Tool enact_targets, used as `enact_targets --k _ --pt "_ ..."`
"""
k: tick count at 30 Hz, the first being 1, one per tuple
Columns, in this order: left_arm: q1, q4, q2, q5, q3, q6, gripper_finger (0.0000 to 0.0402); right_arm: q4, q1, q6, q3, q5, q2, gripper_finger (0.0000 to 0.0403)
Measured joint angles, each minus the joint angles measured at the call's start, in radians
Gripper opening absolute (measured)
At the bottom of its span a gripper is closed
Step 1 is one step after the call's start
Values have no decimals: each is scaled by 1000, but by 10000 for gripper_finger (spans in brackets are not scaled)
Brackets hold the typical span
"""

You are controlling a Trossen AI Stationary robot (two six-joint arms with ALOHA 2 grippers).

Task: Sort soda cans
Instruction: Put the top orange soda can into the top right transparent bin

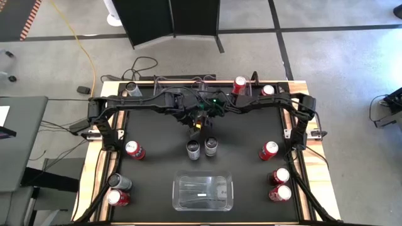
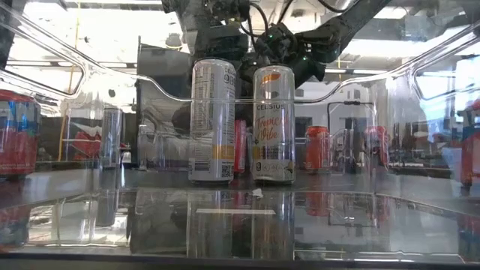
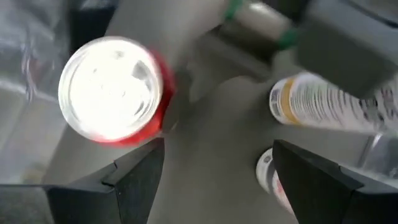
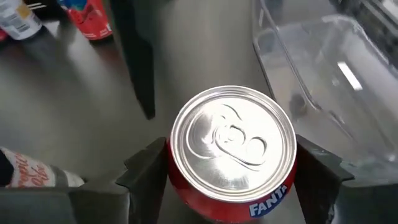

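red fanta can (image 4: 231,155) stands upright, silver top up, between the right claw (image 4: 227,171) fingers, grasped.

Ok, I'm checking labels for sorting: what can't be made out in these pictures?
Left wrist view: red can, label lost to motion blur.
Right wrist view: Fanta can, body cut off by the picture's edge.
Low view: far red cans, smeared through the clear bin.
High view: can labels, too small.
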Motion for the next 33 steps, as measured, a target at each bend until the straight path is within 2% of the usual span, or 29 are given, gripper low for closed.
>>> enact_targets --k 5,8,10,12,15,21,24,27,33 --pt "4 18 -58 -26 0 -27 293 -97 -15 54 -4 1 -83 281" --pt "1 30 -109 -132 0 -26 293 -171 -32 53 -3 2 -148 281" --pt "4 35 -140 -230 0 -22 293 -224 -43 53 -3 28 -192 281" --pt "6 52 -170 -284 0 13 293 -269 -57 53 -3 61 -242 281" --pt "5 94 -203 -283 0 88 293 -322 -84 67 -2 105 -325 281" --pt "10 120 -216 -281 0 63 293 -440 -193 111 -48 104 -515 281" --pt "16 133 -198 -282 -30 47 293 -430 -265 125 -99 109 -598 281" --pt "17 148 -183 -282 -76 21 293 -413 -316 151 -193 162 -643 281" --pt "8 217 -179 -282 -110 -31 293 -141 -361 295 -442 186 -715 281"
